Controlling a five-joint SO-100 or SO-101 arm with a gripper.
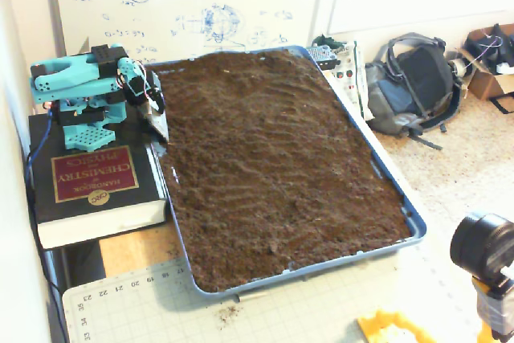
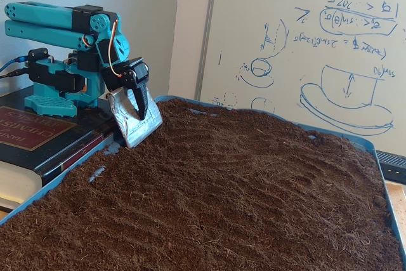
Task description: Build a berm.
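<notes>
- Pincer (image 2: 141, 113) parked at tray (image 1: 384, 178) corner, tip above soil (image 2: 241, 195); silver scoop (image 2: 130, 122) attached; open or closed: cannot tell.
- Soil flat, faintly raked; no berm seen.

Only flat, faintly raked dark brown soil (image 1: 273, 158) across the blue tray (image 1: 414, 218), unmounded.
</notes>
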